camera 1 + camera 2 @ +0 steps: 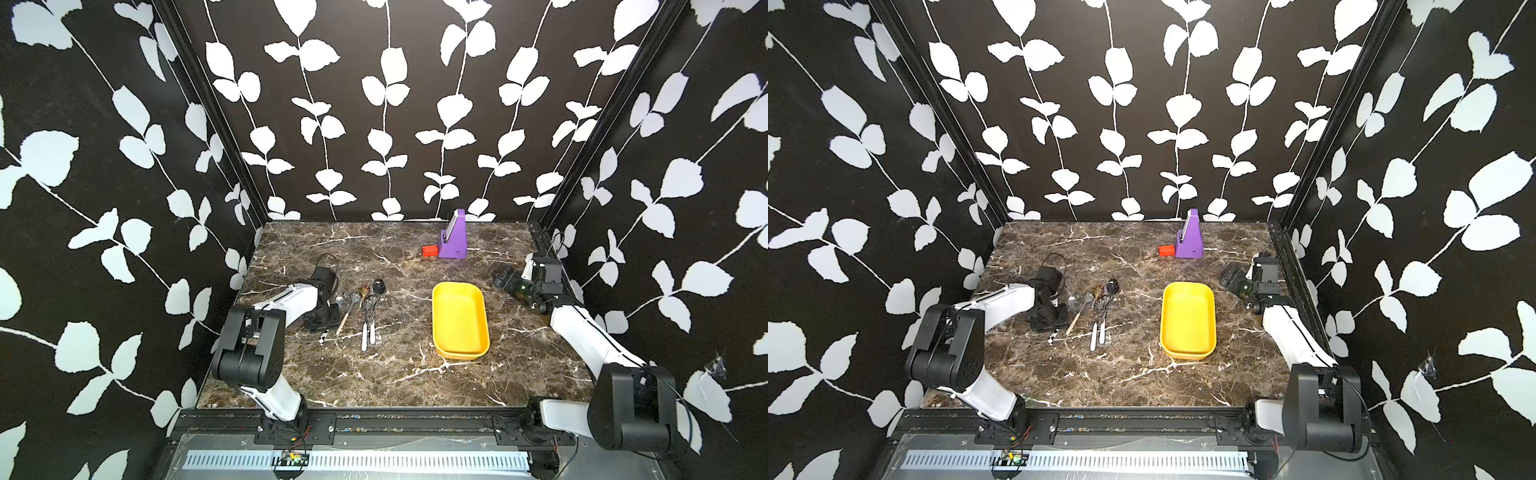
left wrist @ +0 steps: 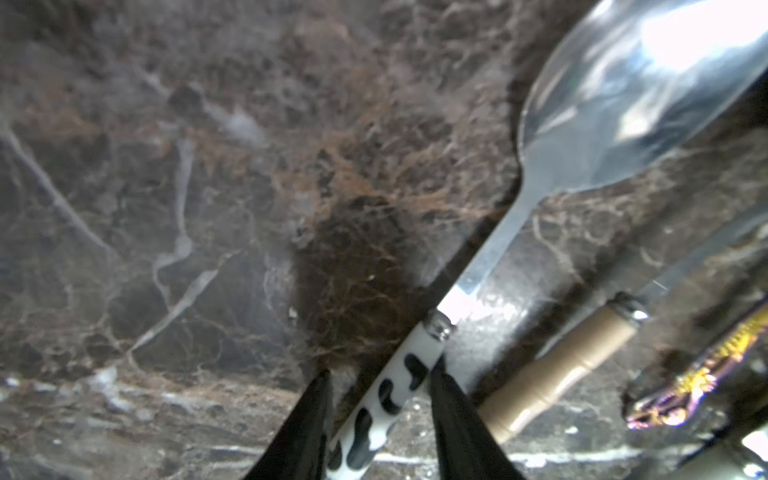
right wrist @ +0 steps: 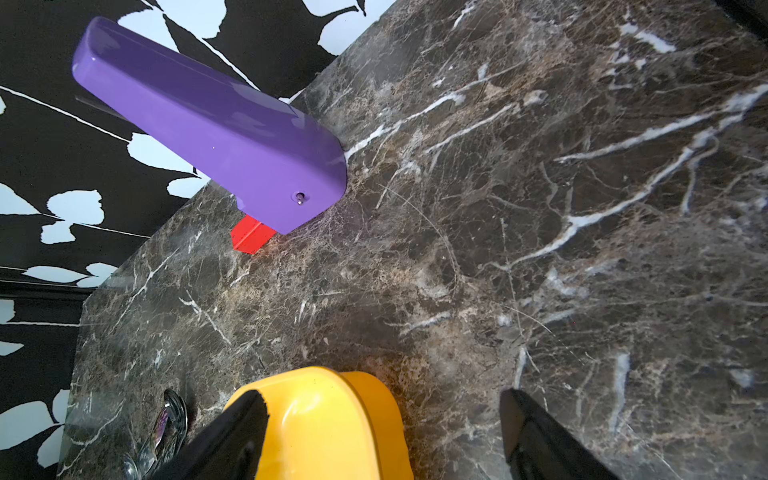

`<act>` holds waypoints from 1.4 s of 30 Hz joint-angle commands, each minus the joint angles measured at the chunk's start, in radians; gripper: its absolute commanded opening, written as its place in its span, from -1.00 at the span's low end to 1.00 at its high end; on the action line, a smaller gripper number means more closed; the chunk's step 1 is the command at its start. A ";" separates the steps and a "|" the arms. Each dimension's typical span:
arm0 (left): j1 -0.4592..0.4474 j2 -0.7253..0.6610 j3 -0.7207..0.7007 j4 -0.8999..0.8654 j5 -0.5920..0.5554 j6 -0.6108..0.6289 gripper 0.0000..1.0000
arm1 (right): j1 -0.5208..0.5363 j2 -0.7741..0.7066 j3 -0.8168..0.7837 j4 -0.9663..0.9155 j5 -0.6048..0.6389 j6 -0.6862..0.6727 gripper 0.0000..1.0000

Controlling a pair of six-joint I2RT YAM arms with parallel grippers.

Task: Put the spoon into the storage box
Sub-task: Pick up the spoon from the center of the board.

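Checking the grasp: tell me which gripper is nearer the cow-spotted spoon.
Left. The left gripper straddles the handle of the cow-spotted spoon, one jaw on either side. The right gripper hovers far off, on the other side of the storage box.

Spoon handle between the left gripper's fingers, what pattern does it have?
The spoon handle is white with black cow-like blotches, clearest in the left wrist view.

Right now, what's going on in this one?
The left gripper is down over a row of spoons, its jaws open and straddling the handle of the cow-spotted spoon, not yet clamped on it. The yellow storage box sits empty off to the side. The right gripper hangs open beyond the box, holding nothing.
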 commanded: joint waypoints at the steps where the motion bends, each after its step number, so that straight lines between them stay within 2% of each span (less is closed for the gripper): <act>1: -0.004 -0.003 -0.003 -0.028 -0.005 0.017 -0.27 | -0.002 -0.006 0.020 -0.004 0.010 -0.005 0.78; 6: -0.008 0.005 -0.027 -0.021 0.002 0.011 -0.66 | -0.001 -0.011 0.017 -0.003 0.006 -0.005 0.78; 12: -0.008 0.014 -0.026 -0.015 -0.008 0.002 -0.83 | -0.003 -0.009 0.024 -0.006 -0.002 0.003 0.78; 15: -0.008 0.011 -0.014 -0.021 -0.014 0.003 -1.00 | -0.003 -0.010 0.024 -0.007 -0.002 0.003 0.78; 25: -0.010 -0.121 0.057 -0.104 -0.046 -0.002 -1.00 | -0.003 0.010 0.044 -0.026 -0.011 0.008 0.76; 30: -0.044 -0.191 0.138 -0.181 -0.055 -0.018 -1.00 | -0.002 0.023 0.049 -0.020 -0.020 0.016 0.75; 33: -0.111 -0.208 0.218 -0.223 -0.083 -0.049 -1.00 | -0.003 0.028 0.056 -0.020 -0.020 0.020 0.74; 36: -0.223 -0.176 0.317 -0.237 -0.090 -0.094 -1.00 | -0.003 0.033 0.068 -0.024 -0.015 0.022 0.74; 42: -0.476 0.026 0.597 -0.241 -0.083 -0.164 -1.00 | -0.003 0.025 0.068 -0.028 -0.003 0.014 0.74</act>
